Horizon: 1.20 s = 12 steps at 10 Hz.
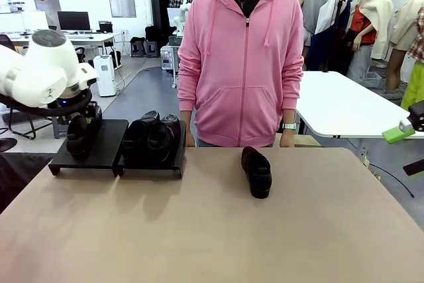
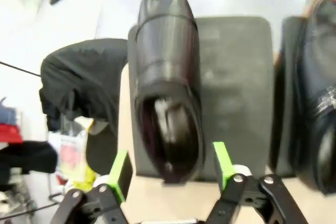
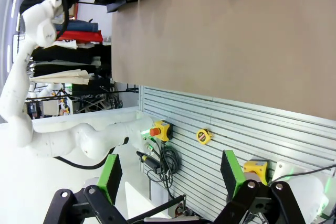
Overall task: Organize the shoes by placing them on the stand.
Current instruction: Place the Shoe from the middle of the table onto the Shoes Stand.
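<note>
A black glossy shoe (image 2: 168, 77) lies on the left black stand (image 2: 236, 87), its toe pointing away from me. My left gripper (image 2: 171, 165) is open, its green pads standing either side of the shoe's heel with a small gap on each side. From the front, this shoe (image 1: 78, 136) sits on the left stand (image 1: 106, 147) under my left gripper (image 1: 82, 122). Two more shoes (image 1: 151, 134) rest side by side on the right stand (image 1: 173, 157). Another shoe (image 1: 256, 171) lies on the tan table in front of the person. My right gripper (image 3: 171, 174) hangs open and empty off the table's right side.
A person in a pink hoodie (image 1: 242, 57) stands at the far edge, hands resting near the table (image 1: 212, 230). A wide stretch of bare tabletop lies between me and the lone shoe. Black clothing hangs beyond the stand's left end.
</note>
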{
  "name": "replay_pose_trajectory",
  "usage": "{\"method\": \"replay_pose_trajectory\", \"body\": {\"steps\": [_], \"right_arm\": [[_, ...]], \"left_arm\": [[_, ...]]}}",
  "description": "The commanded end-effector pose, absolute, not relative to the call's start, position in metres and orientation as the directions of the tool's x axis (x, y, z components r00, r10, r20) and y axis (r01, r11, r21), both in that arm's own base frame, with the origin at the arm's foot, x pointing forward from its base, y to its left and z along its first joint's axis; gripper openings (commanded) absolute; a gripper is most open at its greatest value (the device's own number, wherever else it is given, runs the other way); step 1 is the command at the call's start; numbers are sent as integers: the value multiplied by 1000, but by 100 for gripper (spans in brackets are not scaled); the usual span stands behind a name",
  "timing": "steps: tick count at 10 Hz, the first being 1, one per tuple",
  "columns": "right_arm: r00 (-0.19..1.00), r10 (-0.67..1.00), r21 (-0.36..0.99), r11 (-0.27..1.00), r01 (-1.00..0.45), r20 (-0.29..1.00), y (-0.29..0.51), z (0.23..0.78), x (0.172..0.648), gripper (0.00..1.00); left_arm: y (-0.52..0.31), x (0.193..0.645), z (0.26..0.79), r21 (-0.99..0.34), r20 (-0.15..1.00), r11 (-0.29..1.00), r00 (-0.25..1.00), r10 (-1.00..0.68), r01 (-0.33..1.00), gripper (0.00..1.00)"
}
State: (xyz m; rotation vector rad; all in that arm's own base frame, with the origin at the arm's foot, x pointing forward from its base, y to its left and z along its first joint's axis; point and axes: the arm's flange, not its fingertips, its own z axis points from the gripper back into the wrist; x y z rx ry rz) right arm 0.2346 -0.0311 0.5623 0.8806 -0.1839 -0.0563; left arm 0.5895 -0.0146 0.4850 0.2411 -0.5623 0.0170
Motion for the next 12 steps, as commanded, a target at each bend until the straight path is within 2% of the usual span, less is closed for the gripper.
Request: {"method": "replay_pose_trajectory", "body": {"steps": [1, 2, 3, 4, 5, 6, 7, 8, 9, 10, 12], "right_arm": [[982, -125, 783, 621, -33, 140, -31, 567, 235, 100], [982, -125, 783, 621, -33, 140, -31, 567, 235, 100], [982, -125, 783, 621, -33, 140, -31, 567, 235, 100], [982, -125, 783, 621, -33, 140, -31, 567, 235, 100], [982, -125, 783, 621, -33, 140, -31, 567, 235, 100], [982, -125, 783, 621, -33, 140, -31, 567, 235, 100], [982, -125, 783, 621, -33, 140, -31, 567, 235, 100], [982, -125, 783, 621, -33, 140, -31, 567, 235, 100], [982, -125, 783, 621, -33, 140, -31, 567, 235, 100], [982, -125, 783, 621, -33, 140, -31, 567, 235, 100], [982, -125, 783, 621, -33, 140, -31, 567, 235, 100]], "left_arm": [[-22, 504, 506, 142, 420, 990, 904, -77, 18, 100], [-25, 465, 507, 74, 382, 988, 911, -153, 134, 100], [-24, 423, 500, 43, 390, 987, 907, -162, 157, 100], [-15, 390, 494, -5, 417, 972, 884, -210, 233, 100], [4, 370, 488, -62, 442, 994, 895, -58, 95, 100], [19, 354, 483, -137, 453, 967, 882, -131, 215, 100], [46, 338, 483, -369, 564, 866, 822, -80, 338, 100], [57, 328, 483, -484, 643, 760, 765, -28, 435, 100], [66, 324, 482, -603, 661, 662, 743, 102, 445, 100], [66, 326, 480, -670, 637, 570, 763, 111, 476, 100], [63, 340, 476, -693, 622, 468, 783, 2, 549, 100]]}}
